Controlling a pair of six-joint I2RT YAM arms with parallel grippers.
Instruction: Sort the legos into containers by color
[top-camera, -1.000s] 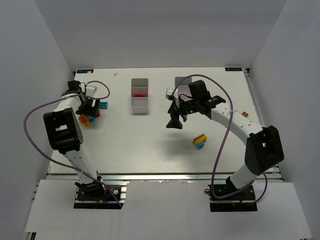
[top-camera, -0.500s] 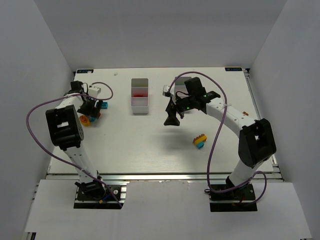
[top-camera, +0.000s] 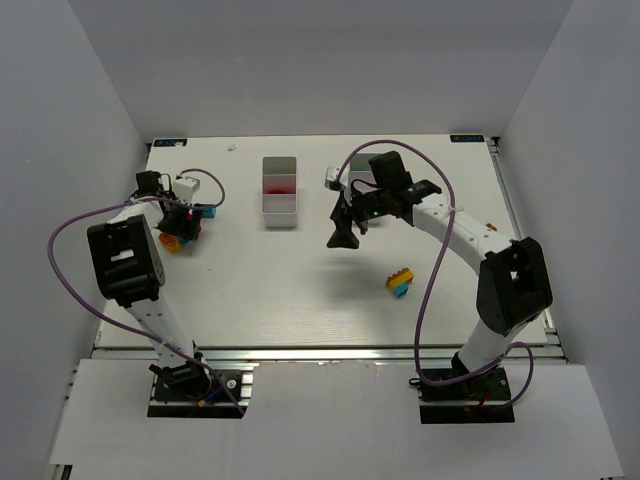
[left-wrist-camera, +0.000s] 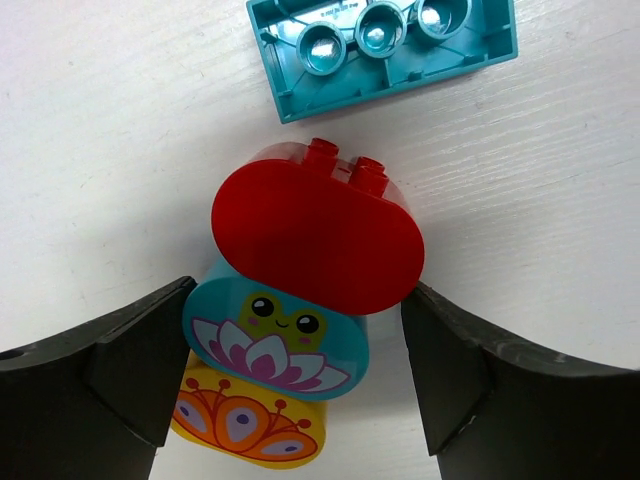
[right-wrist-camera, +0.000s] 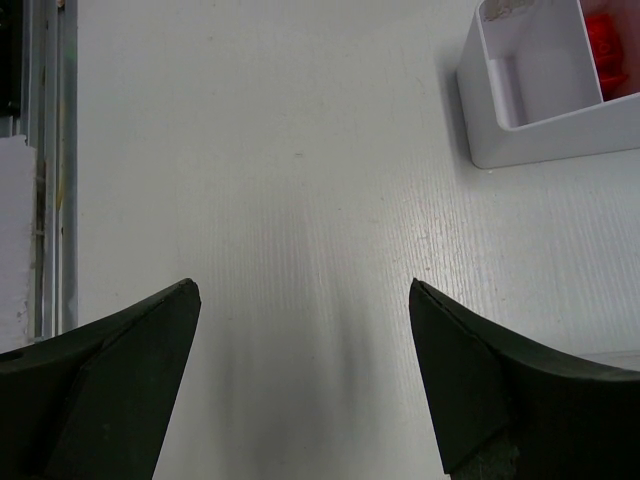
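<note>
Left of the white bin (top-camera: 280, 210), your left pincer (top-camera: 185, 215) is down at the worktop (top-camera: 280, 290) over a cluster of legos. From the left wrist, its fingers (left-wrist-camera: 120, 380) are spread wide, released, and they straddle a pile of rounded bricks. A red rounded brick (left-wrist-camera: 318, 240) sits on top. A teal brick with a smiling lotus (left-wrist-camera: 275, 335) lies under it, and a yellow brick with an orange flower (left-wrist-camera: 250, 425) under that. Each finger sits right beside the pile, but you cannot tell if either one presses on it. Just beyond the red one, a teal rectangular brick (left-wrist-camera: 380, 45) lies upside down, hollow side up.

Over to the right of the bin, your right pincer (top-camera: 345, 238) hangs above bare worktop, released as well, nothing between its fingers (right-wrist-camera: 110, 380). The right wrist view catches the bin's corner (right-wrist-camera: 530, 130), with red bricks (right-wrist-camera: 612, 50) in one compartment.

Farther right of the bin and nearer your arm bases, a small yellow-and-blue stack (top-camera: 400, 282) lies on its own. Behind the right arm, just right of the bin, a second container (top-camera: 362, 160) peeks out, mostly hidden.
</note>
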